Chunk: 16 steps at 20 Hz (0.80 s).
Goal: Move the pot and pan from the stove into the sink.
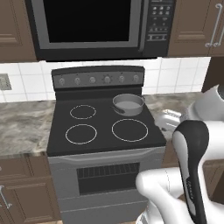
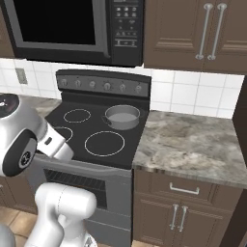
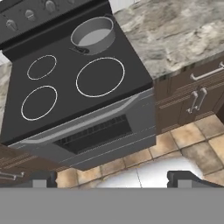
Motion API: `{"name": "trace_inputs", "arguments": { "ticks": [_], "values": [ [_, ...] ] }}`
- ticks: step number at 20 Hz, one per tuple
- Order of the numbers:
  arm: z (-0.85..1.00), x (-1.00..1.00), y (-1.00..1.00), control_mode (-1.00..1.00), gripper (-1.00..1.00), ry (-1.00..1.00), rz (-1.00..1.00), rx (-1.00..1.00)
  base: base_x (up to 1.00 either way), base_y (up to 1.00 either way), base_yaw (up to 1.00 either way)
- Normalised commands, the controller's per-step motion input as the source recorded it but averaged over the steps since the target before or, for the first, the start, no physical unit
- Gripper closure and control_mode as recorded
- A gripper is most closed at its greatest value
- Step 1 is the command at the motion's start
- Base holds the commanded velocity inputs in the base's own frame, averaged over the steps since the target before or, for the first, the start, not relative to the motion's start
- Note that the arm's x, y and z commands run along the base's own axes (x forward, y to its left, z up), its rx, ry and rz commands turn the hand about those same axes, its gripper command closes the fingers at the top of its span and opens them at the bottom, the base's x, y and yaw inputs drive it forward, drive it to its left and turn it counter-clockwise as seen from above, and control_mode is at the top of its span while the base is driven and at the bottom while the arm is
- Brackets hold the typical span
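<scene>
**Mia:** Gripper (image 3: 112, 179) tips were spread wide apart, and nothing was between them. It hung high over the floor tiles (image 3: 192, 148), in front of the oven door (image 3: 94, 131).

**Ben:** So it held nothing?

**Mia:** Nothing at all. It was well away from the pot (image 3: 92, 35).

**Ben:** Where was the pot?

**Mia:** It sat on the back right ring of the stove (image 1: 103, 135), close to the knobs (image 1: 107, 79). It stood upright. It looked empty inside.

**Ben:** And the pan?

**Mia:** I could not see a pan on the stove. The other three rings were bare. I could not see the sink either.

**Ben:** What would have been a good way to grab the pot?

**Mia:** I think the arm needed to reach forward, over the front ring, and come down from the top. One tip should have gone inside the rim and one outside. Then it could pinch the wall.

**Ben:** What could have gone wrong?

**Mia:** The metal looked smooth, so it might slip. The knob panel was just behind the pot, so bumping it was a risk. Lifting straight up first seemed safest.
</scene>
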Motion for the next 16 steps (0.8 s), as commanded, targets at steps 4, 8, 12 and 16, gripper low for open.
{"name": "trace_inputs", "arguments": {
  "ticks": [4, 8, 12, 16],
  "values": [
    [0.0, 0.68, -0.01, -1.0, -1.0, 0.0, 0.0, 0.01, 0.0, 0.0, 0.0],
    [0.0, 0.62, -0.1, -1.0, -1.0, 0.0, 0.0, 0.02, 0.0, 0.0, 0.0],
    [0.0, 0.24, -0.12, -1.0, -1.0, 0.01, 0.01, 0.07, 0.0, 0.0, 0.0],
    [0.0, 0.0, 0.0, -1.0, -1.0, 0.0, 0.0, 0.0, 0.0, 0.0, 0.0]
  ]
}}
